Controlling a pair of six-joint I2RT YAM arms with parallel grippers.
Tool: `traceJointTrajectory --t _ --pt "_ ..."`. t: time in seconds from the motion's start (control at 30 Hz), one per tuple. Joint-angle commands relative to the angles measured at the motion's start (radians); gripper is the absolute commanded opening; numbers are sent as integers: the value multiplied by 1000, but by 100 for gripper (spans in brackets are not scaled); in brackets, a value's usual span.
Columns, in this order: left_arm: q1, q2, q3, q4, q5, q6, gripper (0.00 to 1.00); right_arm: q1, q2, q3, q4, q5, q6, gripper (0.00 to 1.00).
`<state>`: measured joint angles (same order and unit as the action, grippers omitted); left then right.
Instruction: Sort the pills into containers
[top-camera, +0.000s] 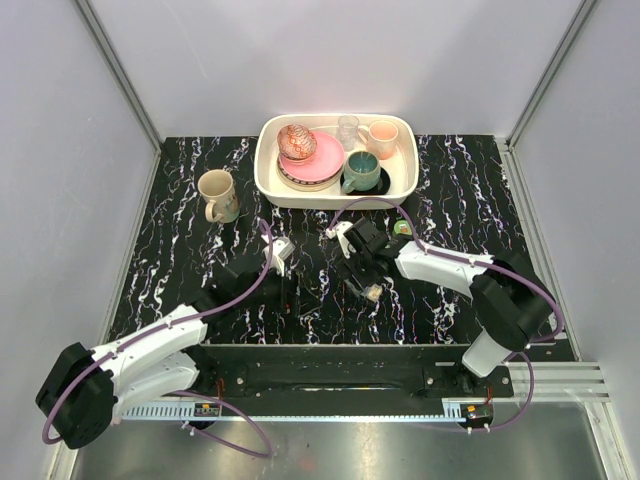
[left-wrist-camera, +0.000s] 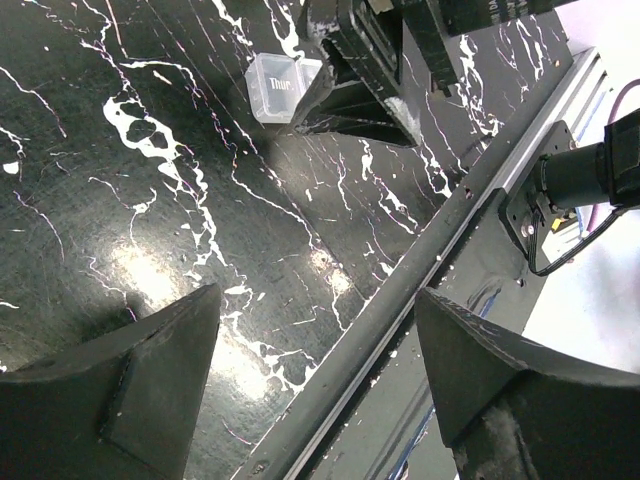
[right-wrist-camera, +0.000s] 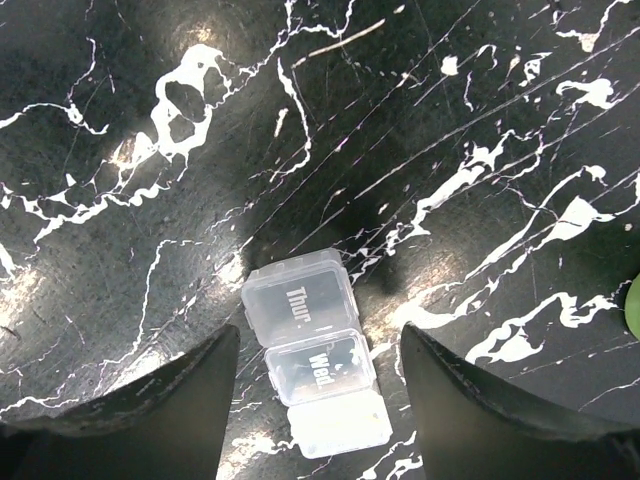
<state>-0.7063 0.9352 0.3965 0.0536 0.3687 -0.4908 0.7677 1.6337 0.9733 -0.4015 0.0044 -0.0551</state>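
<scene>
So the containers strip is lying flat on the black marbled tabletop, roughly mid-frame in the top view and low-centre in the right wrist view. You can read "Thur." and "Wed." on two of the lids, and the third compartment at the bottom end looks pale and washed out. The right gripper sits right over it with the jaws open, one finger on each side of the strip and a sliver of tabletop showing in both gaps, so nothing is pinched. Honestly can't pick out the pills in any view, too small or hidden under the lids. The left gripper hangs over bare tabletop just left of there, jaws spread wide with nothing between them. Further up the frame there's a white tray of dishes, a mug to its left, and a green bottle near the right arm.
</scene>
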Motion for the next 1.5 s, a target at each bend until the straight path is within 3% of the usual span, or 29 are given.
traceJointTrajectory --t 0.0,0.33,0.57,0.7,0.87,0.97,1.0,1.13,1.47 --pt "-4 -24 2 15 -22 -2 83 -8 -15 41 -54 -52 6 70" --pt "-2 -21 4 0 -25 8 84 -8 11 41 -125 -66 46 65" --pt "-2 -45 -2 -12 -37 5 84 -8 46 64 -126 -73 83 54" --pt "-1 -67 -7 -27 -54 -3 84 -7 81 99 -122 -103 96 42" --pt "-2 -147 -24 -73 -123 -43 84 7 91 148 -89 -145 120 37" --pt "-2 -211 -42 -101 -180 -77 84 27 97 168 -77 -152 126 45" --pt "-2 -225 -48 -109 -188 -83 84 30 101 171 -77 -149 126 59" --pt "-1 -286 -64 -139 -214 -95 85 39 100 145 -73 -130 133 71" --pt "-1 -282 -50 -149 -225 -94 86 41 80 77 -57 -96 140 75"
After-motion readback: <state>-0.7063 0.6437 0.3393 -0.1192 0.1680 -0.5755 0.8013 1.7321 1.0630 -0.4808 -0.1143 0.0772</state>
